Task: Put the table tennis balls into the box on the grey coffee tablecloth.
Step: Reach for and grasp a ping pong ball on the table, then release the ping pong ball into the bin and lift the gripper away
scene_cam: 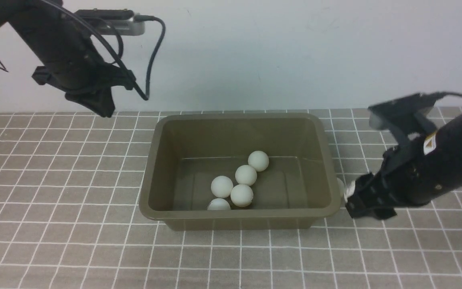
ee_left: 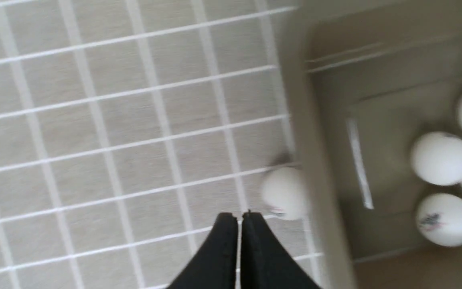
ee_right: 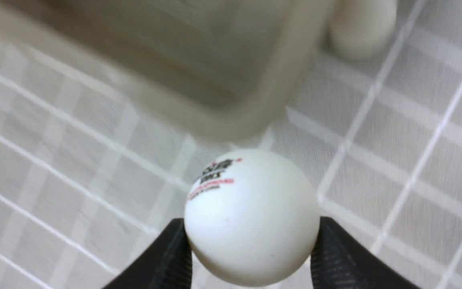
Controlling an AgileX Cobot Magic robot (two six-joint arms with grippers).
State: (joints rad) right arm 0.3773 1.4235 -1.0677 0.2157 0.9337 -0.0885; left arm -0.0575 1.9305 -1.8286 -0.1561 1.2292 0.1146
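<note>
Inside the box, which sat on the checked cloth, five balls already lay clustered on the floor, so most of the job looked done. Beside the box's right wall, the right gripper hung well above the cloth with its jaws clamped on a sixth ball, which showed red and dark print. That ball was outside the box and not yet over it. A loose ball rested on the cloth just beside the same right wall, half hidden by the rim in the front view.

The left gripper was raised well above the cloth to the left of the box, jaws together and holding nothing. Its wrist view showed a stray ball on the cloth, touching or almost touching the outside of a box wall. The front view did not show it, probably because the rim hid it.

By my reckoning, what was left was to carry the sixth ball over the rim and let go. After that, the two balls tucked against the walls had to be collected, and the flared rim left little room there for jaws.
</note>
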